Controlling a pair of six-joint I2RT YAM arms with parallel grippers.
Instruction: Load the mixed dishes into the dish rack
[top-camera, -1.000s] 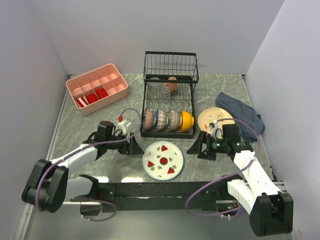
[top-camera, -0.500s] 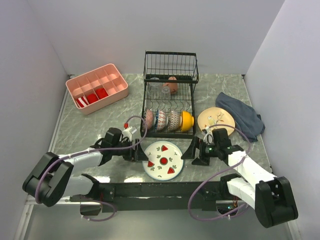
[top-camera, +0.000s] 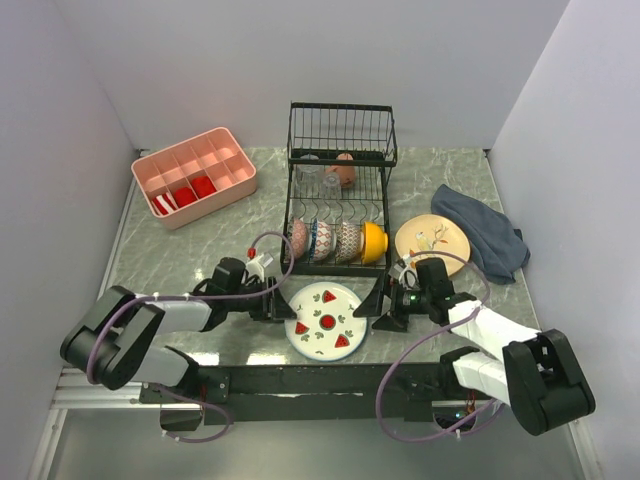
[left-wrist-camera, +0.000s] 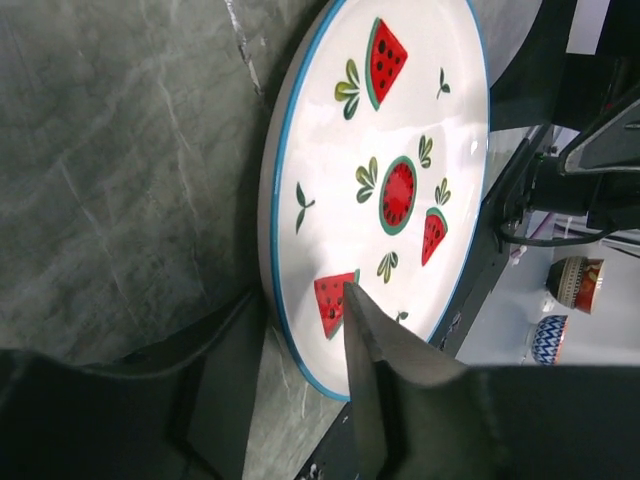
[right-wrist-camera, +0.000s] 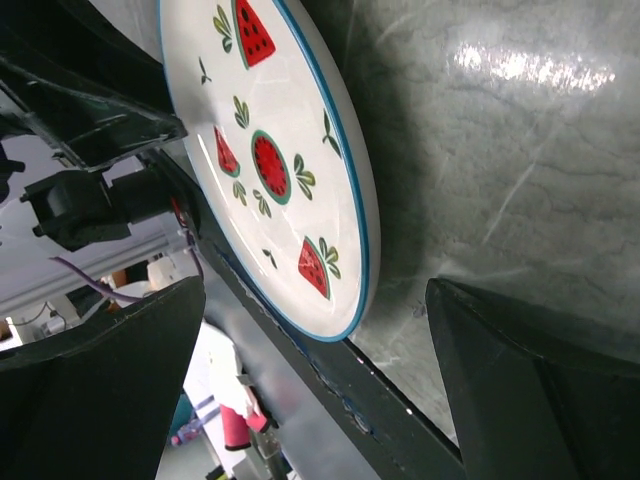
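Observation:
The white watermelon-slice plate (top-camera: 326, 320) lies flat on the table in front of the dish rack (top-camera: 338, 200). My left gripper (top-camera: 280, 304) is open at the plate's left rim. In the left wrist view (left-wrist-camera: 300, 300), one finger (left-wrist-camera: 375, 345) lies over the plate (left-wrist-camera: 390, 150) and the other is beside the rim. My right gripper (top-camera: 385, 306) is open at the plate's right rim, its fingers wide apart (right-wrist-camera: 312, 290) and clear of the plate (right-wrist-camera: 270, 150). The rack holds three patterned small bowls (top-camera: 322, 241), the orange bowl (top-camera: 373, 242), the terracotta cup (top-camera: 345, 170) and the clear glass (top-camera: 318, 180). The cream bird-motif plate (top-camera: 432, 240) lies right of the rack.
A pink compartmented tray (top-camera: 193, 175) with red items stands at the back left. A blue-grey cloth (top-camera: 485, 235) lies at the right beside the cream plate. The black arm mounting rail (top-camera: 330, 380) runs along the near table edge just below the plate.
Both grippers have moved inward toward the watermelon plate, the left from the left side and the right from the right side. The plate has not moved.

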